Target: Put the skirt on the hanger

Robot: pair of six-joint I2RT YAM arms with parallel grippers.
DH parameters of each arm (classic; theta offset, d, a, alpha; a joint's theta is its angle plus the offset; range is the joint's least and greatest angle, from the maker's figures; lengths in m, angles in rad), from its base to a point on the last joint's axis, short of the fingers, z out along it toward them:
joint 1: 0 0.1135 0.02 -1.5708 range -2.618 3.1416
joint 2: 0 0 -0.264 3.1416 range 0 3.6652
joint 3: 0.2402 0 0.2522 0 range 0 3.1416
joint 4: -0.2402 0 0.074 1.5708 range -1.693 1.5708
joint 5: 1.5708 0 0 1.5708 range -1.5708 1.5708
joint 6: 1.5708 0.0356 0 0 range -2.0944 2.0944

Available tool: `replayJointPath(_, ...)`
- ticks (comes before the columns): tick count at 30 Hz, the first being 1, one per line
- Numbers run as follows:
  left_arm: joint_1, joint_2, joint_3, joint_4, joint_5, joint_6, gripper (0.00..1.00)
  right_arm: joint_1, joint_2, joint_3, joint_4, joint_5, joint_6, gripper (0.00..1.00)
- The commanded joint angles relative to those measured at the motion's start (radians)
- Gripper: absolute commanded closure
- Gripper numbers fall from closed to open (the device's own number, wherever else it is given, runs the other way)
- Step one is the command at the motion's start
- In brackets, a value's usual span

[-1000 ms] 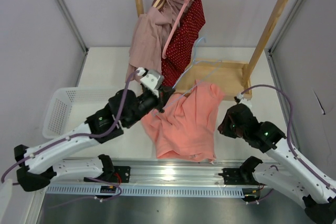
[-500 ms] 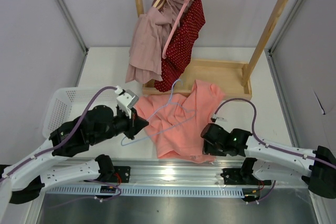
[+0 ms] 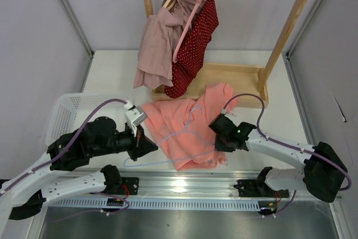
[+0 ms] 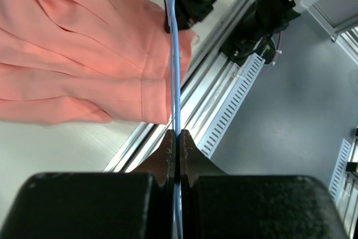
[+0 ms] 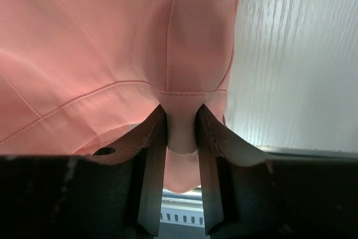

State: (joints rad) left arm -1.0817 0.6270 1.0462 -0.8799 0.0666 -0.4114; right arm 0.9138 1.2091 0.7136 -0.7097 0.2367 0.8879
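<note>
The salmon-pink skirt (image 3: 179,124) lies crumpled on the table in front of the wooden rack. The thin light-blue hanger (image 3: 168,138) lies across it, its hook over the skirt's middle. My left gripper (image 3: 146,145) is shut on the hanger's left shoulder at the skirt's left edge; in the left wrist view the hanger (image 4: 173,54) runs straight out from the shut jaws, past the skirt (image 4: 78,54). My right gripper (image 3: 219,132) is part open around a fold of the skirt's right edge, and the fabric (image 5: 182,130) sits between the fingers.
A wooden clothes rack (image 3: 279,43) stands at the back with a mauve garment (image 3: 159,43), a dark red dotted garment (image 3: 196,43) and a pink hanger (image 3: 190,20). A white basket (image 3: 64,113) sits at the left. A metal rail (image 3: 184,186) runs along the near edge.
My left gripper has carried the hanger down and toward the near edge. My right gripper has moved left and down onto the skirt's right edge; the skirt has bunched leftward.
</note>
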Motion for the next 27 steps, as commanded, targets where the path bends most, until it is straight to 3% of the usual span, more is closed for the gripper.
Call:
replayJointPath(1,-0.004,0.007,-0.008,0.007,0.071,-0.012,1.0,-0.093,0.044,0.053,0.096,-0.022,-0.111,0.68)
replayJointPath(8,-0.004,0.056,-0.037,-0.007,0.044,-0.012,1.0,-0.185,0.179,0.17,0.156,-0.039,-0.201,0.66)
replayJointPath(15,-0.004,0.128,-0.038,-0.096,-0.203,-0.053,1.0,-0.26,0.279,0.239,0.179,-0.043,-0.257,0.56)
replayJointPath(22,-0.004,0.142,-0.002,-0.182,-0.427,-0.099,1.0,-0.266,0.193,0.162,0.145,-0.028,-0.234,0.4)
replayJointPath(27,-0.004,0.122,0.002,-0.108,-0.361,-0.053,1.0,-0.266,0.066,0.107,0.099,-0.008,-0.179,0.43)
